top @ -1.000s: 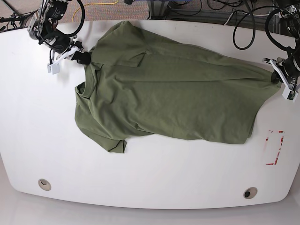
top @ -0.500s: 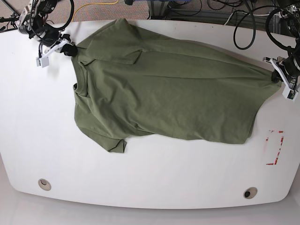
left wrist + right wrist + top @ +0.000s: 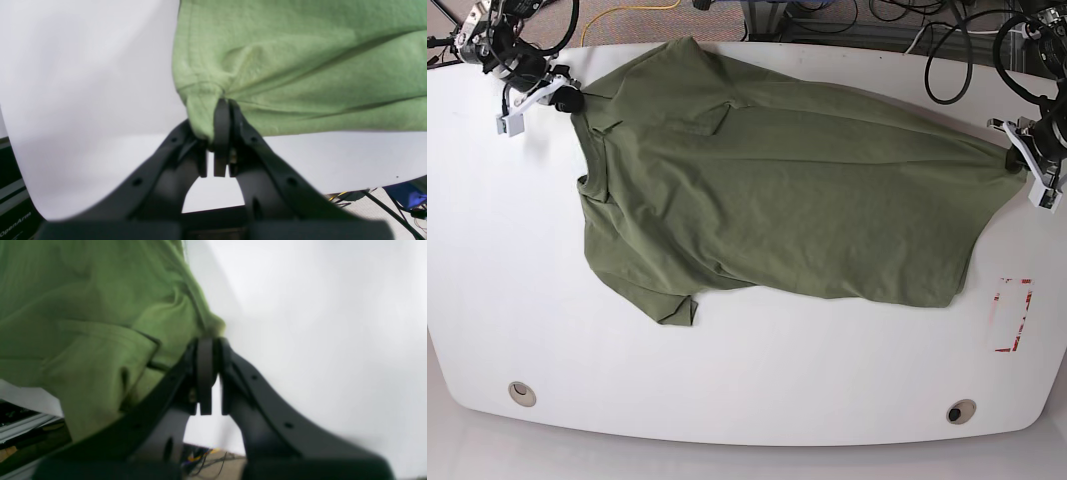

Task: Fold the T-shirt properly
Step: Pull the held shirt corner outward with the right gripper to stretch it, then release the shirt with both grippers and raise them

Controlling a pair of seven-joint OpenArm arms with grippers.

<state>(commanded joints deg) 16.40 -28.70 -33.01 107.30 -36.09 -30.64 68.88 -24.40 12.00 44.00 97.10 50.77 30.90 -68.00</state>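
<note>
T-shirt (image 3: 777,195): olive-green, lay wrinkled across the far half of the white table (image 3: 727,380), stretched from the far-left corner toward the right edge; one short sleeve pointed at the near edge.
Left gripper (image 3: 1015,160): stood at the table's right edge; jaws were pressed together on a pinched corner of the hem (image 3: 200,116).
Right gripper (image 3: 570,100): stood near the far-left corner; fingers (image 3: 204,373) were clamped on bunched cloth at the garment's edge.
Red marking (image 3: 1013,315): lay on the table near the right edge, apart from the cloth.
</note>
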